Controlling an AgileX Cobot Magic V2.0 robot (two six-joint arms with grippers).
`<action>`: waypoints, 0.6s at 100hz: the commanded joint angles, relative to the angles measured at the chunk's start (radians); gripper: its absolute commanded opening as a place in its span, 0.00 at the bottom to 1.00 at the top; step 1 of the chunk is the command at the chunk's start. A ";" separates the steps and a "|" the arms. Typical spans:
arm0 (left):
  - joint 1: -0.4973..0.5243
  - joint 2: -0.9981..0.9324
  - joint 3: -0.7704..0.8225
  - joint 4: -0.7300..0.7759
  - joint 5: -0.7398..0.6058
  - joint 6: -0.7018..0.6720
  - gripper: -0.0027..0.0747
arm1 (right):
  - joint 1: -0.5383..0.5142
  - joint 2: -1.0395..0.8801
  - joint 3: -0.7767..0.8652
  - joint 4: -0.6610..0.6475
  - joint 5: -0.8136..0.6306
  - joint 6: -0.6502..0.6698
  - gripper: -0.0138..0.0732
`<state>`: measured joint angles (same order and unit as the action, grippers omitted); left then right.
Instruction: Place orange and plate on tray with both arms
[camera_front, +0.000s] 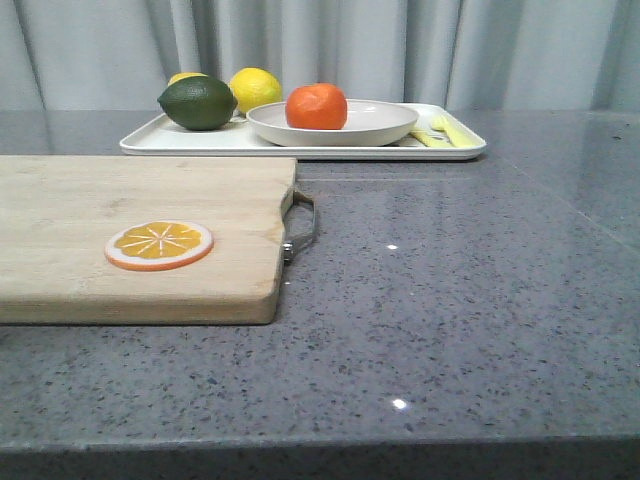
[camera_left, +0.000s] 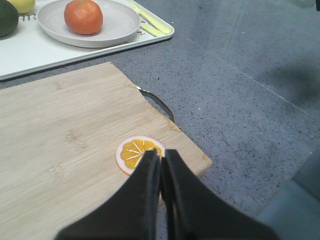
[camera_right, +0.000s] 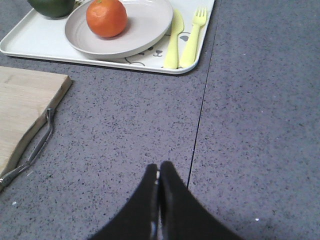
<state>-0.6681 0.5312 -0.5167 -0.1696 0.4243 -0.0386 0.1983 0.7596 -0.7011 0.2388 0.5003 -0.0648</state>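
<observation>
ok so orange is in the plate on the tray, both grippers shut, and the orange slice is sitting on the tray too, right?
Not the slice. The orange slice lies on the wooden cutting board, as the front view shows. The rest holds: orange in the plate on the tray, left gripper and right gripper shut.

Kitchen-like setup — speckled stone countertop (camera_front: 470, 290)

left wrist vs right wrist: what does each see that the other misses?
Left wrist only: the orange slice on the cutting board, the shut left gripper above it, and a lemon. Right wrist only: the fork whole, and the shut right gripper over bare counter. Both: orange in plate on tray.
</observation>
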 joint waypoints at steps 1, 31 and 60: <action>0.004 -0.053 0.010 -0.011 -0.087 -0.008 0.01 | 0.001 -0.082 0.047 0.004 -0.121 -0.013 0.08; 0.004 -0.213 0.104 -0.011 -0.088 -0.008 0.01 | 0.001 -0.314 0.235 0.004 -0.160 -0.013 0.08; 0.004 -0.229 0.111 -0.011 -0.088 -0.008 0.01 | 0.001 -0.400 0.281 0.004 -0.145 -0.013 0.08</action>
<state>-0.6681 0.2945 -0.3838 -0.1696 0.4181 -0.0386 0.1983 0.3581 -0.3963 0.2388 0.4245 -0.0672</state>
